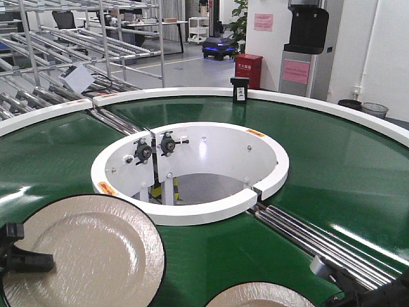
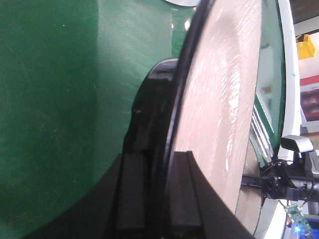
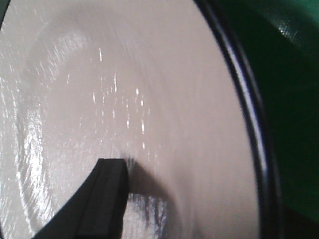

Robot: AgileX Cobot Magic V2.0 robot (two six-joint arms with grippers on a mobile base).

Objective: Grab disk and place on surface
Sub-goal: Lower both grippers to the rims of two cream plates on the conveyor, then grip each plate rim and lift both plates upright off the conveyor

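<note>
Left wrist view: the disk (image 2: 224, 99) sits over the green conveyor belt (image 2: 60, 99), its black rim pinched between the nearly closed jaws of the left gripper (image 2: 157, 164). The right gripper (image 1: 339, 295) shows one finger (image 3: 107, 199) over a second disk (image 3: 124, 74); its opening cannot be told.

Green belt (image 1: 332, 173) lies open at right; white ring (image 1: 192, 214) and near-left disk (image 1: 83, 256) obstruct.
</note>
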